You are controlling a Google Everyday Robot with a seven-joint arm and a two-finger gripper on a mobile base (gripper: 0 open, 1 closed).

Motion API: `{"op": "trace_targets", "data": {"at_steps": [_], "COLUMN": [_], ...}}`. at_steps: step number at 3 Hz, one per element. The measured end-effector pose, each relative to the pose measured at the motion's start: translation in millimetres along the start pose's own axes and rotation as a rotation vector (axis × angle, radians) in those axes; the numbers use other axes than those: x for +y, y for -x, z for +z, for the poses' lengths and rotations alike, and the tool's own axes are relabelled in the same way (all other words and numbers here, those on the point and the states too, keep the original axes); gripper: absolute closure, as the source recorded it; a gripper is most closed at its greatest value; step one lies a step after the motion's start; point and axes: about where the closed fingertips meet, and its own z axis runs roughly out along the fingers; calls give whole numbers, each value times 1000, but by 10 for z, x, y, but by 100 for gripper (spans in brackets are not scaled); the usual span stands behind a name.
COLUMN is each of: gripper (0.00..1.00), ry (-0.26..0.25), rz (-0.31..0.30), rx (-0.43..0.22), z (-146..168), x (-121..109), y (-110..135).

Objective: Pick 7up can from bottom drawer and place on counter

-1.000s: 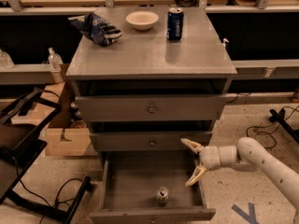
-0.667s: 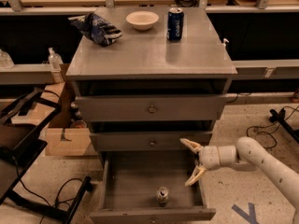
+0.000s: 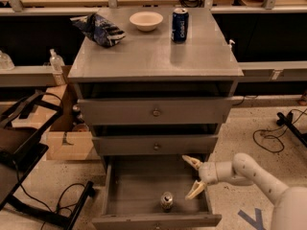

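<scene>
The 7up can (image 3: 166,200) stands upright inside the open bottom drawer (image 3: 129,190), near its front edge, its silver top showing. My gripper (image 3: 193,177) is open and empty, its two pale fingers (image 3: 192,162) spread wide, over the right side of the drawer. It sits a little to the right of the can and above it, apart from it. The arm comes in from the lower right. The grey counter (image 3: 153,56) tops the cabinet above.
On the counter stand a dark blue can (image 3: 180,25), a white bowl (image 3: 146,20) and a blue crumpled bag (image 3: 98,29). The two upper drawers (image 3: 156,111) are slightly ajar. A cardboard box (image 3: 64,140) and black frame (image 3: 29,152) stand at left. Cables lie at right.
</scene>
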Motion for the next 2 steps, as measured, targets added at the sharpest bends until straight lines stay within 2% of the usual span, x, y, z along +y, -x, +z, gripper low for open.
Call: {"op": "trace_targets", "data": {"at_steps": [1,2], "gripper": [0,0], "ry": [14,56], "rz": [34,52], "rx": [23,36], "z": [166,317], "x": [-10,26], "y": [-454,-863]}}
